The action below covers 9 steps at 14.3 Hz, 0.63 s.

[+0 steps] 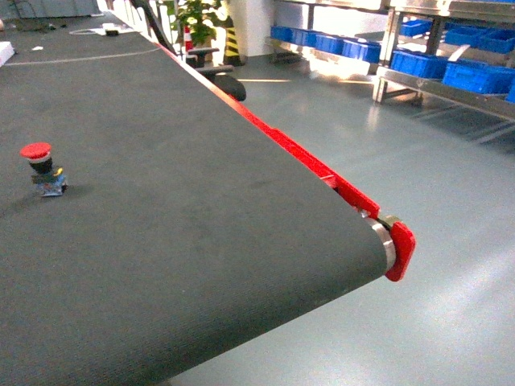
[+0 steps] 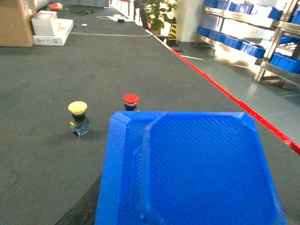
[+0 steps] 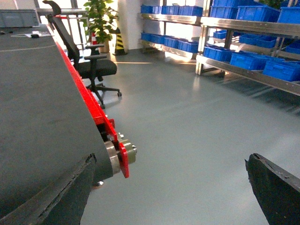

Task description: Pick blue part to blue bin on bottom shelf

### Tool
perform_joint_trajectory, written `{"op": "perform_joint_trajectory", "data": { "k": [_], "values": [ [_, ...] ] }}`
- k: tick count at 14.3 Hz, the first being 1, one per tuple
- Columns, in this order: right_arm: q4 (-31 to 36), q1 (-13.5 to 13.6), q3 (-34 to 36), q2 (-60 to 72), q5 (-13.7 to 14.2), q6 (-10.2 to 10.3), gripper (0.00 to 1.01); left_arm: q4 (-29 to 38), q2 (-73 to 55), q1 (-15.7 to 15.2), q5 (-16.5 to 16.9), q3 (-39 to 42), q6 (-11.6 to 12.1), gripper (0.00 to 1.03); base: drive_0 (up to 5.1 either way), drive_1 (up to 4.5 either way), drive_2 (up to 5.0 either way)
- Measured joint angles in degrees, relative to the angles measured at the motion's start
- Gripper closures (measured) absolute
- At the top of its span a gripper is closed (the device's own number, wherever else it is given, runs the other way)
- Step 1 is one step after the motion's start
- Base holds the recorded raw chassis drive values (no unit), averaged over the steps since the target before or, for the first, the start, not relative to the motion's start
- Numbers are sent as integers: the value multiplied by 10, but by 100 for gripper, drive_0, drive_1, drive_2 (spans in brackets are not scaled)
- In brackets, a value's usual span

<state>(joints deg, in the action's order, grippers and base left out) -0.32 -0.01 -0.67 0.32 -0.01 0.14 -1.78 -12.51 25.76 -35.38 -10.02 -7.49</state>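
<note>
Blue moulded plastic part (image 2: 192, 173) held up close before the left wrist camera, above the dark grey conveyor belt (image 1: 177, 241).

Taking the belt as landmark: the blue part fills the lower frame of the left wrist view, seemingly carried by the left gripper, whose fingers are hidden, so I cannot tell their grip. Beyond it on the belt stand a red-capped push button (image 2: 131, 101) and a yellow-capped push button (image 2: 78, 117), apart from each other. The right gripper (image 3: 178, 187) hangs past the belt's end roller with its dark fingers (image 3: 274, 187) spread wide, over grey floor. Blue plastic bins (image 3: 243, 60) sit on the steel rack shelves (image 3: 243, 72), well away from the belt.
</note>
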Motion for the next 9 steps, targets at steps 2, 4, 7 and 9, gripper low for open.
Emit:
{"op": "perform_joint_trajectory", "data": {
  "k": [2,4,7,9],
  "values": [
    [0,0,0,0,0,0,3,0,0,0,0,0,0,60,-155,-155,-155],
    [0,0,0,0,0,0,3,0,0,0,0,0,0,60,-166,-166,-166],
    [0,0,0,0,0,0,3,0,0,0,0,0,0,60,-159,-159,-159],
    [0,0,0,0,0,0,3,0,0,0,0,0,0,60,-151,-151,-151]
  ]
}}
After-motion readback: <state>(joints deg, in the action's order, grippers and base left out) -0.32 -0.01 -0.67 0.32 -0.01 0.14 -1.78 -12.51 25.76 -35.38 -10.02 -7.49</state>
